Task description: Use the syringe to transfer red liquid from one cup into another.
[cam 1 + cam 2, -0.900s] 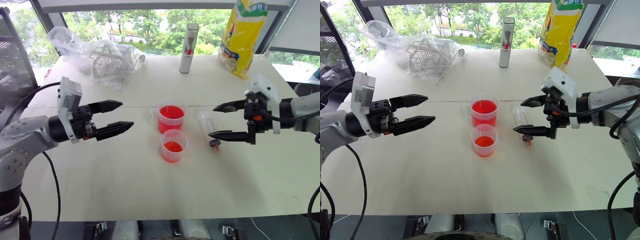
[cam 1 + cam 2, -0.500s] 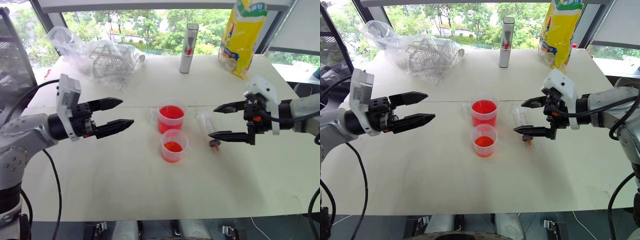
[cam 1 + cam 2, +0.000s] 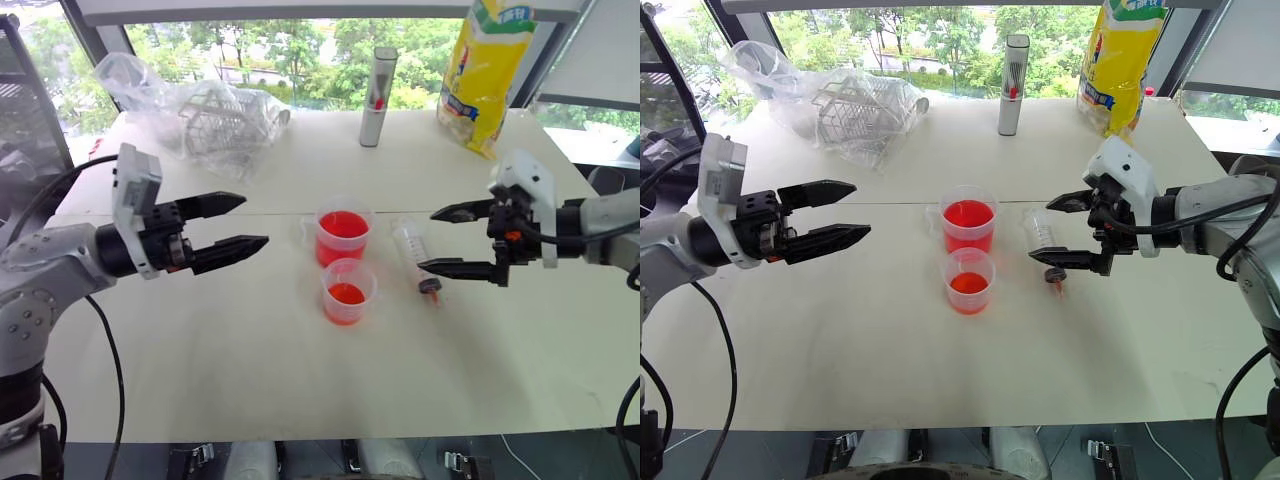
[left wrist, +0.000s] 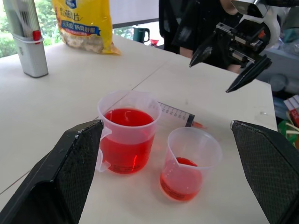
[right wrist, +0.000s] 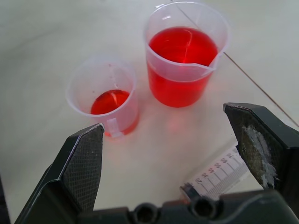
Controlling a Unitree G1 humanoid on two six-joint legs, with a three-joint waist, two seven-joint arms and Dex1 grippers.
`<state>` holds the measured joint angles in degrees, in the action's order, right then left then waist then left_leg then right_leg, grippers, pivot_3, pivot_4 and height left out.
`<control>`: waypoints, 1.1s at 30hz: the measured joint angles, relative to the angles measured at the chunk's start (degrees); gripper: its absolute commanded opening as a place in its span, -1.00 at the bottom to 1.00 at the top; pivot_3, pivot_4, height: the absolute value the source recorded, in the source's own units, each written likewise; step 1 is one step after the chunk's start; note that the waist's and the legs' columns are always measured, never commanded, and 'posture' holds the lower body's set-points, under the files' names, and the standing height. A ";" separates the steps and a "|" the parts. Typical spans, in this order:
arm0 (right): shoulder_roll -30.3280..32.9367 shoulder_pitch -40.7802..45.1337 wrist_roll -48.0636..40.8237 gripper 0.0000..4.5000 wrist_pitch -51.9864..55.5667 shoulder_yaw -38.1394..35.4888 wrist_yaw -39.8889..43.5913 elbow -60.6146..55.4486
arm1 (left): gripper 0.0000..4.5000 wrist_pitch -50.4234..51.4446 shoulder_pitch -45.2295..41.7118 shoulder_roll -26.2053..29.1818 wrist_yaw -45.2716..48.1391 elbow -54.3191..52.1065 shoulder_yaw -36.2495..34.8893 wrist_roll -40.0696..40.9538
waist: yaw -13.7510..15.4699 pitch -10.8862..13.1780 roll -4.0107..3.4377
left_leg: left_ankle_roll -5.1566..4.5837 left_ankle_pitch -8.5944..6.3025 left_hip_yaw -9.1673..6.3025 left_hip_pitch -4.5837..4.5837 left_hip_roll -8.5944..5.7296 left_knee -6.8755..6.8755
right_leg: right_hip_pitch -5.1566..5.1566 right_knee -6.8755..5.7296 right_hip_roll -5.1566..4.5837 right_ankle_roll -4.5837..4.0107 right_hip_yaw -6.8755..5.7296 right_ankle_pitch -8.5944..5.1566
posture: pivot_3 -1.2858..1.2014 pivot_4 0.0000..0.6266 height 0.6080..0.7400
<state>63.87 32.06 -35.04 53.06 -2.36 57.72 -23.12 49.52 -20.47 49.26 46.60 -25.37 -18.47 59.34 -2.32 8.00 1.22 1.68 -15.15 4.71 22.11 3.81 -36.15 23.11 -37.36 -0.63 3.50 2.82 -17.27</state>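
Note:
The larger cup (image 3: 343, 235), more than half full of red liquid (image 5: 183, 46), stands mid-table. Just in front of it is the smaller cup (image 3: 348, 290), holding a shallow layer of red. The clear syringe (image 3: 411, 246) lies flat on the table to the right of the cups, its dark plunger seal toward the near side. My right gripper (image 3: 427, 240) hovers open above the syringe without touching it, pointing toward the cups. Left of the cups, well apart from them, my left gripper (image 3: 255, 220) is open and empty, held level.
A grey-white tube (image 3: 377, 95) stands upright at the back centre, with a yellow bag (image 3: 485, 70) at the back right. A clear plastic bag over a wire basket (image 3: 210, 115) lies at the back left. A person in dark clothes (image 4: 187, 23) is beyond the table's right end.

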 measured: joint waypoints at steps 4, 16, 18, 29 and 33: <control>-1.58 4.07 3.85 0.99 1.20 4.54 -3.22 3.73 | 1.00 0.00 -0.28 -0.04 0.13 0.29 1.10 -0.02 | -0.17 0.00 0.00 | 0.00 0.00 0.02 -0.04 0.00 0.00 | 0.00 -0.01 0.02 0.00 0.02 0.00 | 0.03 -0.52 1.00; -13.93 27.82 12.96 0.99 21.45 23.32 -6.60 31.91 | 1.00 -1.60 -2.09 -0.93 1.49 2.03 3.47 -2.06 | 0.00 0.00 -0.01 | 0.00 0.00 0.07 0.09 -0.04 0.00 | 0.15 -0.05 0.03 -0.02 0.05 0.00 | 0.03 -0.52 1.00; -16.41 31.03 14.29 0.99 24.70 25.62 -7.06 37.68 | 1.00 -1.68 -1.97 -1.07 1.61 1.99 3.60 -2.52 | -0.03 0.00 -0.01 | 0.00 0.00 0.08 0.11 -0.05 -0.01 | 0.16 -0.05 0.03 -0.03 0.04 0.00 | 0.03 -0.52 1.00; -25.74 34.83 21.10 0.99 25.64 32.74 -7.84 58.13 | 1.00 -2.84 0.26 -1.82 0.37 0.18 3.41 -2.62 | -0.19 -0.01 -0.03 | 0.00 0.00 0.08 0.13 -0.06 -0.02 | 0.23 -0.14 0.04 -0.02 0.05 0.01 | 0.03 -0.52 1.00; -28.65 35.28 23.41 0.99 23.56 32.58 -8.63 63.41 | 1.00 -2.83 0.72 -1.82 -0.54 -0.10 3.21 -2.60 | -0.19 -0.01 -0.02 | 0.00 0.00 0.08 0.13 -0.06 -0.03 | 0.22 -0.15 0.04 -0.02 0.05 0.01 | 0.03 -0.52 1.00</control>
<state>35.22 67.34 -11.63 76.62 30.22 49.10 40.29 46.69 -19.75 47.44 46.06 -25.47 -15.26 56.74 -2.52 7.99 1.19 1.68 -15.15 4.79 22.24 3.75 -36.18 23.33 -37.50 -0.59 3.49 2.86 -17.26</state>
